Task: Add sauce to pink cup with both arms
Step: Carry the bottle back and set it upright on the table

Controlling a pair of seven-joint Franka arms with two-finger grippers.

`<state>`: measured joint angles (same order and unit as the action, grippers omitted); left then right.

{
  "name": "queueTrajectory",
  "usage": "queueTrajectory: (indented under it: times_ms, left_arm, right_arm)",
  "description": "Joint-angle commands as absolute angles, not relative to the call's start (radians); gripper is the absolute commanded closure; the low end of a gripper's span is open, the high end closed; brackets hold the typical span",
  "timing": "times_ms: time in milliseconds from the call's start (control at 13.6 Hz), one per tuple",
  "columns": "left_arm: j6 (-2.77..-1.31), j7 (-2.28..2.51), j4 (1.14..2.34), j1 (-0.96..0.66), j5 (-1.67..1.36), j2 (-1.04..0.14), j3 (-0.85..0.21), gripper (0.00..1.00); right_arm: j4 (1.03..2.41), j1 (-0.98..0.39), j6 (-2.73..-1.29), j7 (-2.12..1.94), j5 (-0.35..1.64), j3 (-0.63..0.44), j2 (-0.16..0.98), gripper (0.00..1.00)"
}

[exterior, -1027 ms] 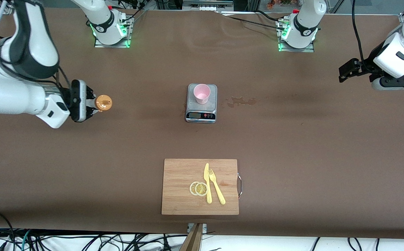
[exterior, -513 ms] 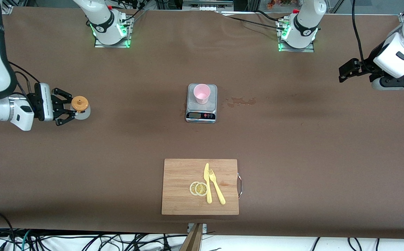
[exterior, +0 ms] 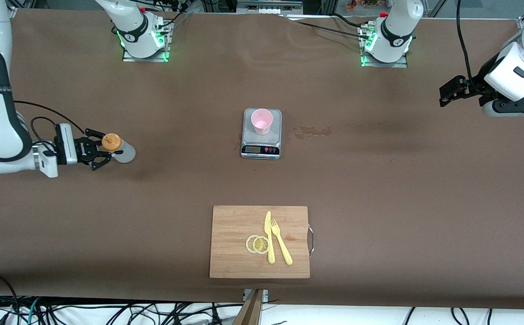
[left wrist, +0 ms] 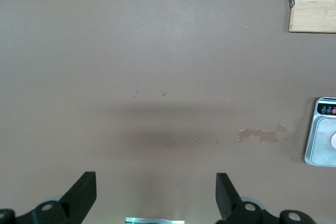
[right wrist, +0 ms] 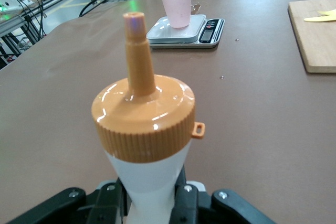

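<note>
Brown table (exterior: 379, 180) | right gripper (exterior: 101, 151) clamps sauce (exterior: 119, 149) | no legible writing

A grey digital kitchen scale (exterior: 262, 134) sits near the middle of the brown tabletop (exterior: 402, 189), its display and buttons facing the front camera, with a patch of spilled liquid (exterior: 312, 131) just beside it toward the left arm's end. A bamboo cutting board (exterior: 235, 241) with a metal handle (exterior: 311, 240) lies close to the tabletop's edge nearest the front camera, carrying two lemon slices (exterior: 257, 244), overlapping, next to a yellow plastic knife (exterior: 269, 237) and a yellow plastic fork (exterior: 281, 241). Black cables (exterior: 108, 311) trail below that edge.
</note>
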<state>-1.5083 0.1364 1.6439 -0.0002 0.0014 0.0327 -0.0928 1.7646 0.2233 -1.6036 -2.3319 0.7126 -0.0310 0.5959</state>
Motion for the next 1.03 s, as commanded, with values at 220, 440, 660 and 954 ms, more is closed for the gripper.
queueTrajectory:
  times_ms: [220, 440, 660, 954]
  left_arm:
    - [-1.506, 0.136, 1.643, -0.002, -0.008, 0.038, -0.097, 0.00]
    - [-1.506, 0.141, 1.643, -0.002, -0.008, 0.038, -0.097, 0.00]
    - [-1.506, 0.141, 1.643, -0.002, -0.009, 0.038, -0.097, 0.00]
    - [-1.506, 0.143, 1.641, -0.009, -0.009, 0.038, -0.098, 0.00]
  right_arm:
    - [1.752, 0.261, -1.583, -2.376, 0.778, -0.014, 0.667, 0.71]
    - [1.743, 0.279, -1.578, -2.390, 0.778, -0.014, 0.684, 0.58]
    - [1.730, 0.287, -1.575, -2.390, 0.778, -0.012, 0.686, 0.23]
    - [1.721, 0.285, -1.563, -2.391, 0.776, -0.014, 0.672, 0.00]
